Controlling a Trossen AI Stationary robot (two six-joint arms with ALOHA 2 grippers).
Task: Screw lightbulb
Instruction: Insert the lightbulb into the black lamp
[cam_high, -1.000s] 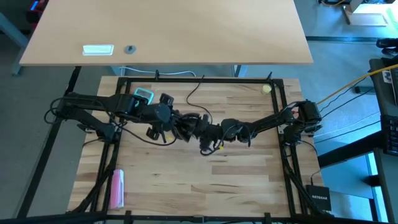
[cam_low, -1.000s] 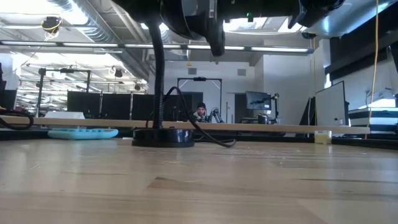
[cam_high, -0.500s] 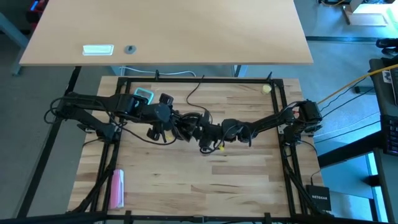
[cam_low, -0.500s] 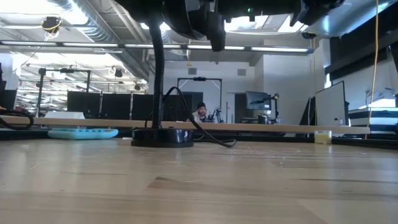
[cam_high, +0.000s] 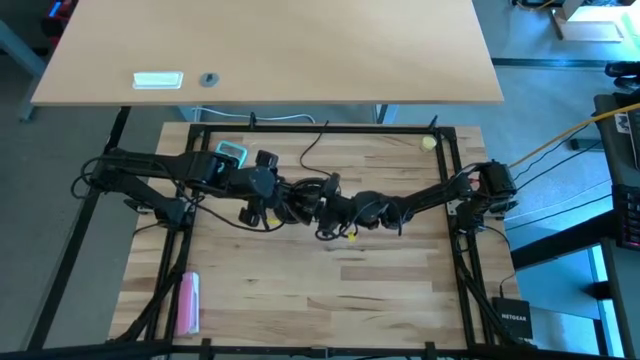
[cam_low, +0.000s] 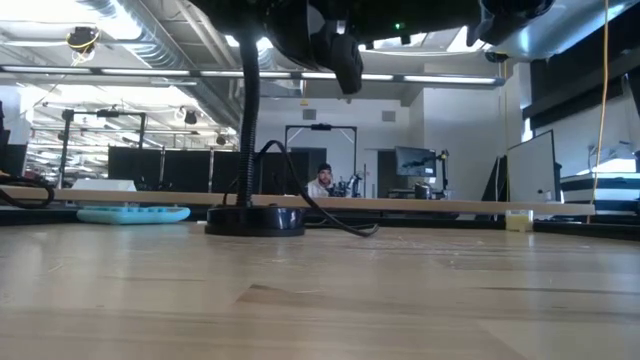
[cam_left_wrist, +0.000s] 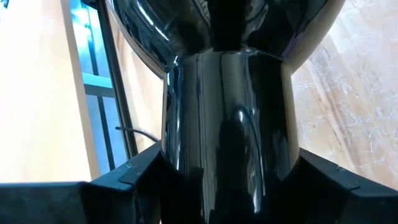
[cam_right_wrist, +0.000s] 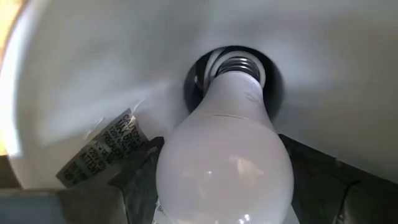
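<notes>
A black lamp stands on its round base (cam_low: 255, 220), and its gooseneck (cam_low: 250, 110) rises to the black shade (cam_low: 310, 30) above the table's middle. My left gripper (cam_high: 293, 200) is shut on the shade's glossy neck (cam_left_wrist: 227, 124). My right gripper (cam_high: 326, 207) faces it from the right, shut on the white frosted lightbulb (cam_right_wrist: 224, 155). The bulb's screw base (cam_right_wrist: 239, 65) sticks into the socket (cam_right_wrist: 205, 74) inside the shade's white interior. In the high view the arms hide the bulb. My left gripper clamps the narrow black neck (cam_left_wrist: 186, 124) of the lamp shade between its two fingers (cam_left_wrist: 81, 193), one on each side, lying across the neck. The shade is held up clear of the table on its gooseneck. My right gripper pinches the bulb's wide round part (cam_right_wrist: 180, 180) between its two fingers (cam_right_wrist: 130, 180), one on each side. The fingers point along the bulb toward the socket. The bulb is clear of the table, its threads at the socket mouth.
A pale yellow ball (cam_high: 429, 143) lies at the far right, a teal object (cam_high: 231, 152) at the far left, a pink object (cam_high: 188, 302) at the near left. The lamp's cord (cam_high: 312, 142) runs to the far edge. A person (cam_low: 320, 180) sits in the room behind.
My right gripper has turned about its own axis with the bulb. The lamp's base has slid a little toward the table's left, and the gooseneck has leaned with it. Both grippers keep their holds.
</notes>
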